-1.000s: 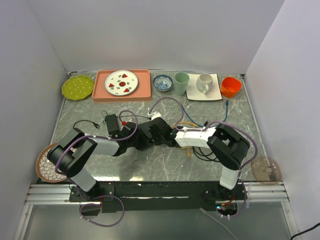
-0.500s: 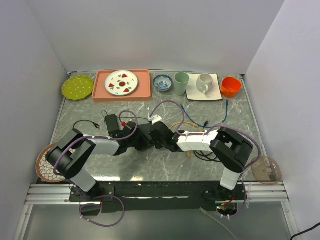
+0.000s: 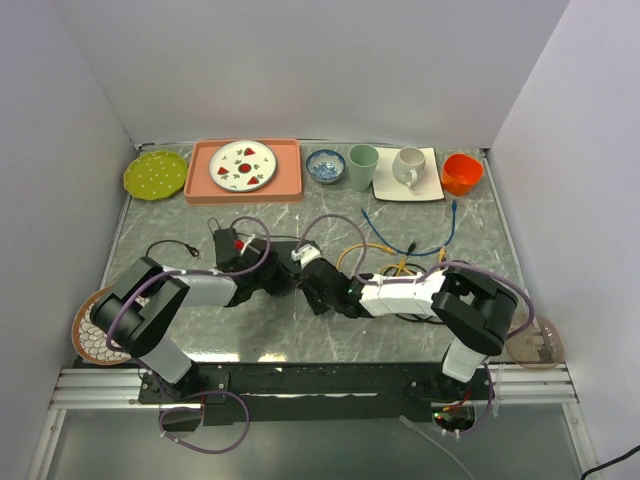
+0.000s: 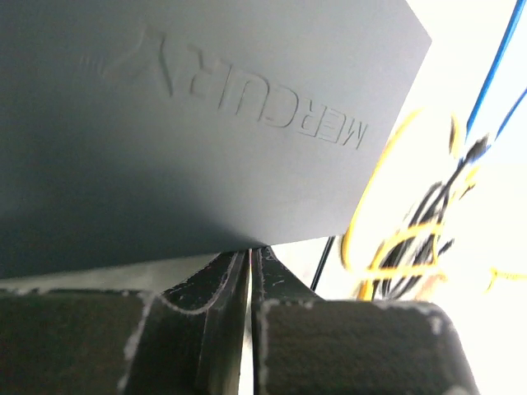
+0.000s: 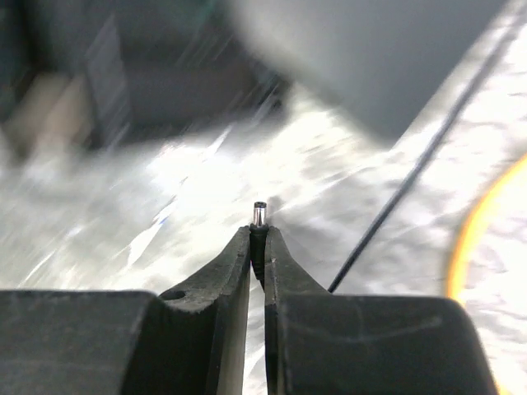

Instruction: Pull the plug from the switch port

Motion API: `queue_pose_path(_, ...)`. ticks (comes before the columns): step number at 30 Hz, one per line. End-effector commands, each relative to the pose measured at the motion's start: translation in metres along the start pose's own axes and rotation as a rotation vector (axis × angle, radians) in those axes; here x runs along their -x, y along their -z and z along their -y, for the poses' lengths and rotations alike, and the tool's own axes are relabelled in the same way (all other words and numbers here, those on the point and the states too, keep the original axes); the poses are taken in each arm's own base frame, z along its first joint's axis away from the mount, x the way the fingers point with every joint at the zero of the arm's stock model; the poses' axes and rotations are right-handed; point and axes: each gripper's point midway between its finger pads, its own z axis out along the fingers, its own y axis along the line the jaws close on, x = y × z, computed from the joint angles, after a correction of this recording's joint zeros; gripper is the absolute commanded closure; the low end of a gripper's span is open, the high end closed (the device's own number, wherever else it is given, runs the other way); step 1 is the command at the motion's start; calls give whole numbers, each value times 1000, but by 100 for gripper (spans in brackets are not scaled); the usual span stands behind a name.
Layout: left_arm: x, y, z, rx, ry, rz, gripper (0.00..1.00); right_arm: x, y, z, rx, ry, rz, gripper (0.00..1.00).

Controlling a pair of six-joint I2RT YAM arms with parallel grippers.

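Your right gripper (image 5: 257, 247) has its jaws pinched tight on the plug (image 5: 259, 216). The plug's metal tip stands bare past the fingertips, clear of the switch (image 4: 206, 123) and over the marbled bench (image 5: 165, 189). The switch sits near the middle of the bench, between your two arms. Your left gripper (image 4: 249, 276) has its jaws drawn to a thin slit with the tips at the switch's near edge, and nothing shows between them. A yellow cable (image 4: 362, 222) loops just beside the switch.
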Motion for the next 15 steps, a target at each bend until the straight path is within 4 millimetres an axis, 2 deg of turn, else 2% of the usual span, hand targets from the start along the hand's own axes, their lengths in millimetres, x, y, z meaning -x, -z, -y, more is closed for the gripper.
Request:
queue_pose_path(1, 25, -7, -7, 50, 17, 111, 88, -36, 14, -28, 140, 56, -115, 100)
queue_pose_path(5, 24, -8, -7, 51, 17, 106, 88, -36, 16, -33, 152, 67, -118, 100)
queue_pose_path(8, 24, -8, -7, 53, 14, 104, 88, -28, 20, -28, 122, 66, -97, 100)
queue_pose_path(12, 24, -7, -4, 46, 9, 101, 89, -9, 29, -17, 53, 67, -39, 100)
queue_pose_path(13, 23, -6, -5, 46, 8, 98, 89, -4, 31, -10, 9, 68, -23, 100)
queue_pose_path(15, 23, -4, -1, 32, -3, 93, 89, 9, 42, -2, -41, 57, 8, 100)
